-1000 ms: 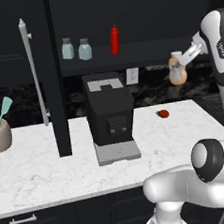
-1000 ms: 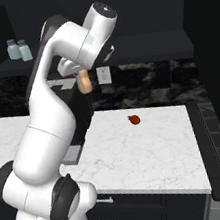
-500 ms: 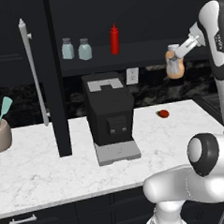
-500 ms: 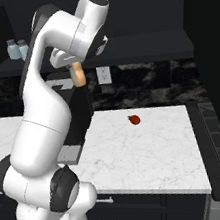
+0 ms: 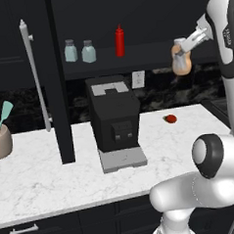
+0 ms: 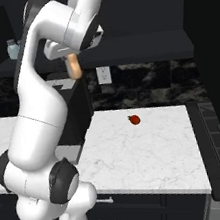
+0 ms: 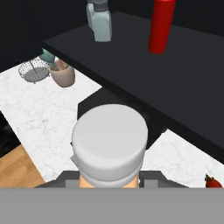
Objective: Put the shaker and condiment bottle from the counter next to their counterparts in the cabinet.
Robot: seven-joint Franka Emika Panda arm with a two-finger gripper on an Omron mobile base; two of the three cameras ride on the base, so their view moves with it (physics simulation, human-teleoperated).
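Tool [image 5: 187, 45] clamped on the condiment bottle [image 5: 181, 63], held aloft near shelf height, right of the red squeeze bottle [image 5: 119, 41] and two shakers [image 5: 79, 51] in the cabinet [image 5: 149, 55]. Risk: bottle base clipping the shelf edge, or toppling the squeeze bottle on approach.

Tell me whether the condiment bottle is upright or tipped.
Upright: the condiment bottle hangs in the pincer, grey cap up, orange body straight below, high above the counter.

Dim rendered kitchen, even flat light, faint shadows, sharp focus
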